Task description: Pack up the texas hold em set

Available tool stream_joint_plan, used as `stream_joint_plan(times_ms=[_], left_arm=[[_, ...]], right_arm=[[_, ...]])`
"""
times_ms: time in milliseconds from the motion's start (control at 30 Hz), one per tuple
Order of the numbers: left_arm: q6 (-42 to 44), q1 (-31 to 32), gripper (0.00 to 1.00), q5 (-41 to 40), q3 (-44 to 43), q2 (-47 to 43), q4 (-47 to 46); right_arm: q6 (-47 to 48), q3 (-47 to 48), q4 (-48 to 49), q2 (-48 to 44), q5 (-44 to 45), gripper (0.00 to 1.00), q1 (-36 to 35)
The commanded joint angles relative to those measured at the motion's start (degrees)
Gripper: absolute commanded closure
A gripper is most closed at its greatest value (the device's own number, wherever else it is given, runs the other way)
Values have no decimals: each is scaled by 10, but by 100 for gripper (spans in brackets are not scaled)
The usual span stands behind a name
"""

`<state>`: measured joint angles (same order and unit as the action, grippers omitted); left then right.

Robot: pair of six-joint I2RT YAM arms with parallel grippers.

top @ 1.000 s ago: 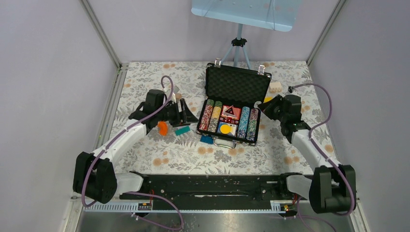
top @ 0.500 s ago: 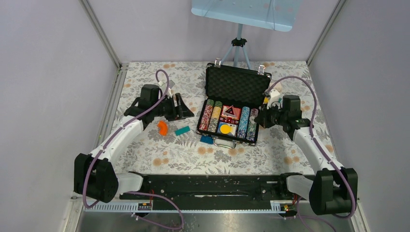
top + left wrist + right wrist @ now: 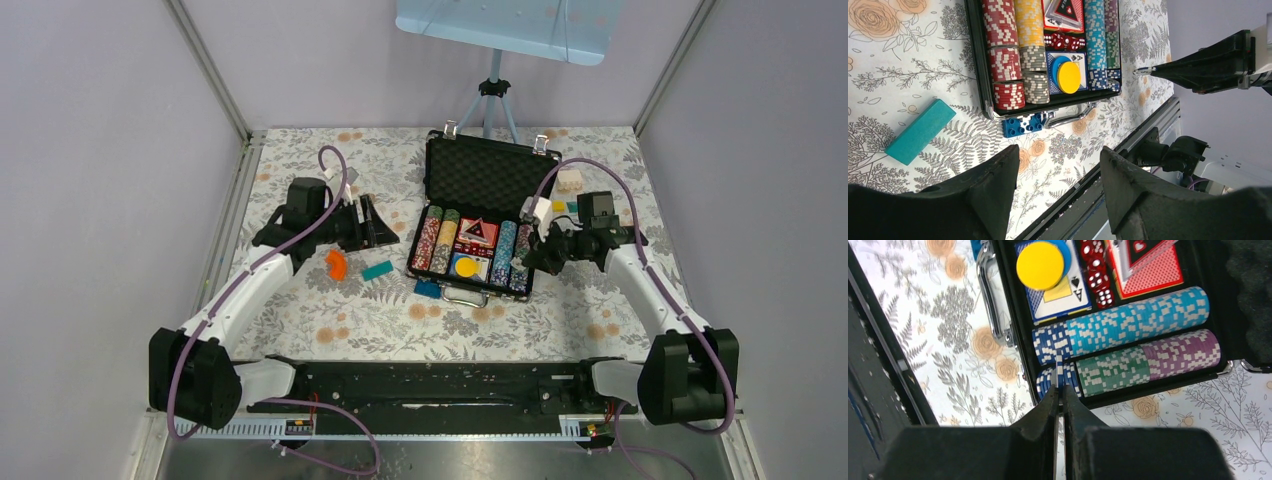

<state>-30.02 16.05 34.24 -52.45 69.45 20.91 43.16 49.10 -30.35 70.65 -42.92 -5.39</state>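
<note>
Over the briefcase (image 3: 490, 178), right claw (image 3: 1060, 390) around a blue chip (image 3: 1059, 371)

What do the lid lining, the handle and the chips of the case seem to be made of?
Lid lining: soft black foam, matte, judging by its egg-crate bumps. Handle: probably metal, with a bright, shiny silver finish. Chips: likely hard plastic or a composite, smooth with striped edges; I cannot tell which.

briefcase (image 3: 490, 182) | open, lid up (foam-lined) | chip rows (image 3: 1128, 315) inside | blue chip (image 3: 1059, 371) edge-on at rightmost row's near end
</note>
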Motion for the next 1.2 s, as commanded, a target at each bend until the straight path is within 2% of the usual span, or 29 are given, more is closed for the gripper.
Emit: stream_joint_plan(times_ms=[0, 100, 367, 1167], left_arm=[[8, -2, 40, -6, 2, -12, -17], [8, -2, 40, -6, 2, -12, -17], [8, -2, 40, -6, 3, -11, -17], [8, -2, 40, -7, 3, -10, -17]], right_arm=[[138, 13, -70, 9, 21, 100, -8], [200, 15, -90, 17, 43, 100, -19], [244, 16, -84, 23, 72, 100, -37], [265, 22, -56, 79, 153, 100, -81]])
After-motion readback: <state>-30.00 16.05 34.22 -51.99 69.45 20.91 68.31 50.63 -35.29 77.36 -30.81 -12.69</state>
